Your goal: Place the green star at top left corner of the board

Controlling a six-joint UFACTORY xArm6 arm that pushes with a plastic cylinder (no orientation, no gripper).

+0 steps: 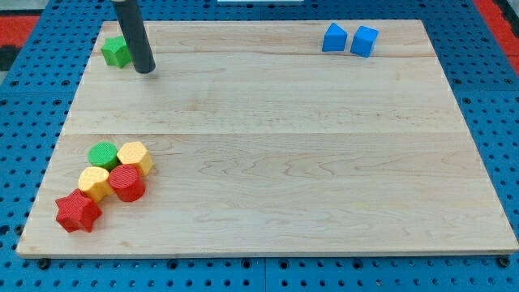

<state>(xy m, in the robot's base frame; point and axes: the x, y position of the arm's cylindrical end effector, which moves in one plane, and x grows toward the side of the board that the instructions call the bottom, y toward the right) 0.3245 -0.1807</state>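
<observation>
Pale wooden board (276, 162) with visible plank grain, lying on a blue pegboard surface (486, 105) dotted with holes. Straight dark rod (134, 36) coming down from the view's top, slightly tilted, ending on the board near the top left corner; my tip (145, 70) at its lower end. No fingers on this rig, just the bare rod, so nothing spread, pressed or pinching.

Small green star block (116, 51) at the view's top left corner of the board, close to the top and left edges. Tip just beside it on the view's right, slightly lower; rod overlapping the star's right edge in the picture, actual contact impossible to tell.

Two small blue blocks at the view's top right, close together near the top edge: left blue block (334, 37), right blue cube (364, 40); exact shape of the left one unclear.

Cluster at the view's lower left, all touching or nearly so: green round block (103, 154), yellow hexagonal block (135, 156) just right of it, second yellow block (95, 183) below the green one, red round block (127, 182) right of that, red star block (78, 212) lowest and furthest left. Cluster well apart from tip and green star.
</observation>
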